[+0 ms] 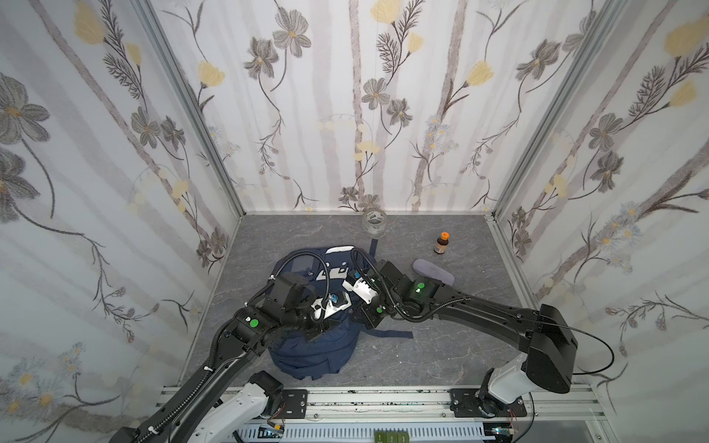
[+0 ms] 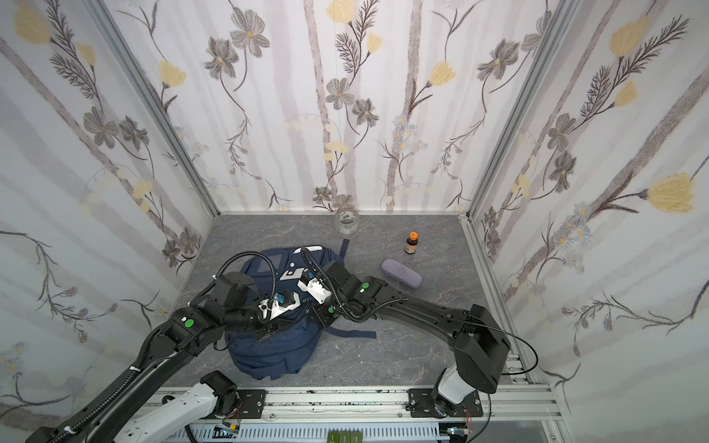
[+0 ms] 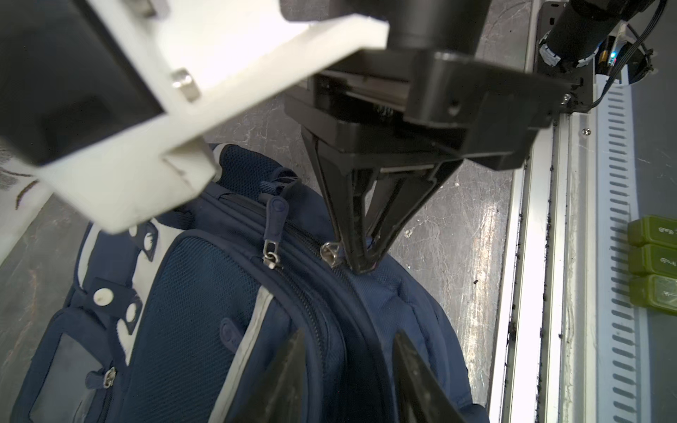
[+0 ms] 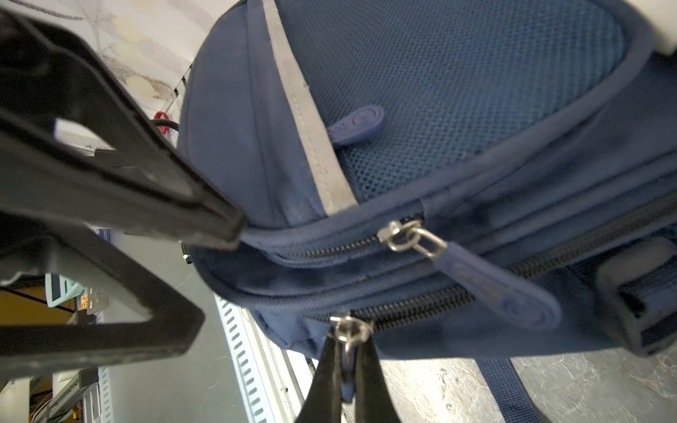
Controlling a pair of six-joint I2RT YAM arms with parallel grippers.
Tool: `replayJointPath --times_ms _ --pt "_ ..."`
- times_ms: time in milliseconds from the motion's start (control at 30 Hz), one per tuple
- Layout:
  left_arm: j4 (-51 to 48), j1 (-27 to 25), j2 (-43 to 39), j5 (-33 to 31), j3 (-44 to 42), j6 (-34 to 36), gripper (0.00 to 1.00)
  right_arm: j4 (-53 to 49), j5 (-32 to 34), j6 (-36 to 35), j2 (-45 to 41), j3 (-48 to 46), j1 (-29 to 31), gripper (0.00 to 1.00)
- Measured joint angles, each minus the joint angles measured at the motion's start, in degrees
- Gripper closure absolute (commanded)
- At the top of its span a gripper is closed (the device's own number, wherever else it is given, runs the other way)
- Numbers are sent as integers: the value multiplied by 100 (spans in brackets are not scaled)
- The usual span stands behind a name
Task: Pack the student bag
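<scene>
While both arms lean in over it, the grey marbled table carries everything; entries run large to small

- student bag: navy, lying front-up mid-table in both top views, directly under both sets of fingers. White patches sit on the end nearer the back wall, and the zip arch is at the end where the fingers work. One strap trails flat on the table on the right arm's side
- left gripper: fingers parted, astride the bag's piped seam. In the right wrist view one tip touches the piping and the other shows clear of the fabric; nothing grasped
- right gripper: fingers clenched tip to tip on the zip pull of the main zip, metal ring right at the tips, blue tab pinched between them. It sits near the left fingers, further along the same seam
- glasses case: lilac, on the table, well apart from the right fingers, out on their far side
- glass jar: clear, against the back wall
- small bottle: brown, orange cap, upright, beyond the case as seen from the fingers
- second zip pull: on the next zip track, near the right fingertips, untouched, blue tab lying loose
</scene>
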Motion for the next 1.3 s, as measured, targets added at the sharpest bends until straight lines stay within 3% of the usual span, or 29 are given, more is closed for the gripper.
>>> replayJointPath --times_ms 400,500,767,1300 --pt "138 -212 109 -149 -258 -22 64 109 -26 98 0 -13 0 100" --pt "186 -221 90 -282 -330 -22 78 111 -35 101 0 -17 -4 100" --pt "275 -221 118 -632 -374 17 100 195 -149 98 -28 -162 -114 100" --pt "568 -227 -52 -831 -374 105 100 372 -516 -236 225 -203 -951 100"
